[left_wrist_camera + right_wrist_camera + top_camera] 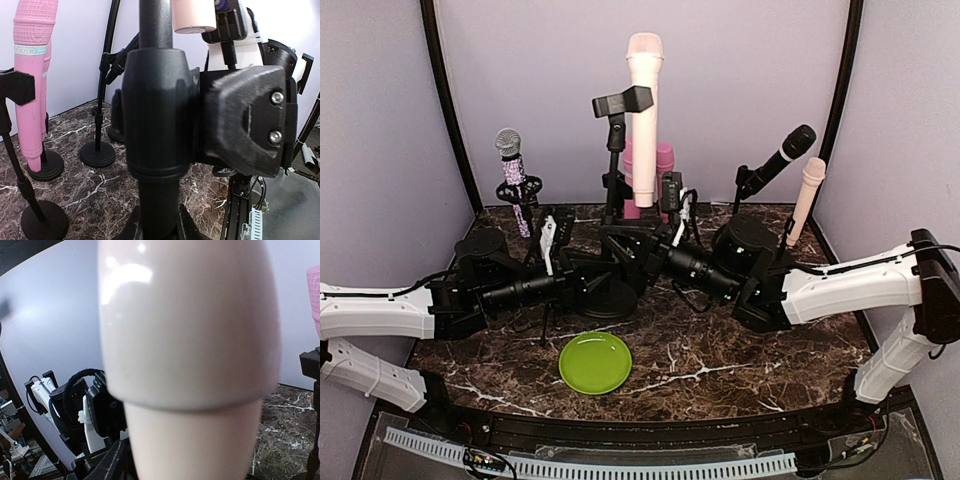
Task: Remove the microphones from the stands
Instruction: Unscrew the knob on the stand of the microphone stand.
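Left tool (162,120) is squeezed shut on the black metal stand pole (156,30) so it will not tip. The tall cream plastic microphone (645,140) looks held in the black clip (618,102). The right tool (658,205) is at its bottom; I cannot tell if it grips.

The top external camera is looking down from above and behind the near edge of the marble table (740,370), toward its far edge. The left wrist camera is sitting tight against the black stand (155,130). The right wrist camera is crowding the pale microphone (190,340), which is filling its frame. All three views are sharing that microphone.
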You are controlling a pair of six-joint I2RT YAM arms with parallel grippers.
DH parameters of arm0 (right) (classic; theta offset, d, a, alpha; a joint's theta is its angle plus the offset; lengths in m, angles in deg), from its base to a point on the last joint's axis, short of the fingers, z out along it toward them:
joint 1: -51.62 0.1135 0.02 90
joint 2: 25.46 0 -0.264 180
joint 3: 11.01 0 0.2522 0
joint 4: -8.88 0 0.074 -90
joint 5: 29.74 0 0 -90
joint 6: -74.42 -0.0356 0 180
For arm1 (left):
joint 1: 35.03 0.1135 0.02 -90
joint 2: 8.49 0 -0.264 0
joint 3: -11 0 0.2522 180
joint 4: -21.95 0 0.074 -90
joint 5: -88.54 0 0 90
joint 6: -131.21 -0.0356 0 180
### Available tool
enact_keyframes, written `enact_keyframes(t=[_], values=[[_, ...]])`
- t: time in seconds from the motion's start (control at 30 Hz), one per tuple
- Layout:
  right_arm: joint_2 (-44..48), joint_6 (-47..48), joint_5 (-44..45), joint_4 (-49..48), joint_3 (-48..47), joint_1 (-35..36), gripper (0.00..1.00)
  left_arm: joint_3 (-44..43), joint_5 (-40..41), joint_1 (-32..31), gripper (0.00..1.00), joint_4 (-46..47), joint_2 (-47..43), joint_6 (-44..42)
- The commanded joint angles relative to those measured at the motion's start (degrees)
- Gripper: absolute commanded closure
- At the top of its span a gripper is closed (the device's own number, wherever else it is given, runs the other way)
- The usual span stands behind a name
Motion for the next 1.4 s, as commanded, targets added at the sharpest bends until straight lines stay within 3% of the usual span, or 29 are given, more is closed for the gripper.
enact_keyframes(t=[0.0,0.13,0.33,0.73,0.9,1.07,1.23,1.37], values=[[0.3,1.8,-0.8,-1.6,-1.9,0.3,0.67,-2.2,-2.2,0.1,1.0,5.9,-0.6,-0.7],[1.1,2.1,-1.3,-1.6,-1.2,0.0,0.77,-2.3,-3.5,0.1,1.0,6.3,-0.7,-0.4],[4.3,1.1,-7.5,-4.3,1.9,-2.4,0.85,-2.5,-7.6,0.1,1.0,7.7,-1.0,0.0],[3.2,-12.5,-35.7,-16.6,0.6,-8.5,0.88,-6.4,-25.3,0.1,1.0,9.5,1.4,0.9],[0.0,-19.2,-42.2,-24.5,-0.6,-9.3,0.88,-7.6,-29.9,0.1,1.0,9.6,2.9,1.9],[-0.6,-18.9,-42.4,-23.2,-1.1,-9.4,0.87,-8.0,-30.6,0.1,1.0,9.1,3.7,1.8],[1.3,-14.9,-38.5,-18.5,0.3,-9.6,0.78,-7.7,-29.0,0.1,1.0,8.5,3.4,0.6],[3.1,-12.7,-33.5,-17.2,3.1,-10.4,0.43,-6.7,-26.0,0.0,1.0,8.0,2.2,-0.8]])
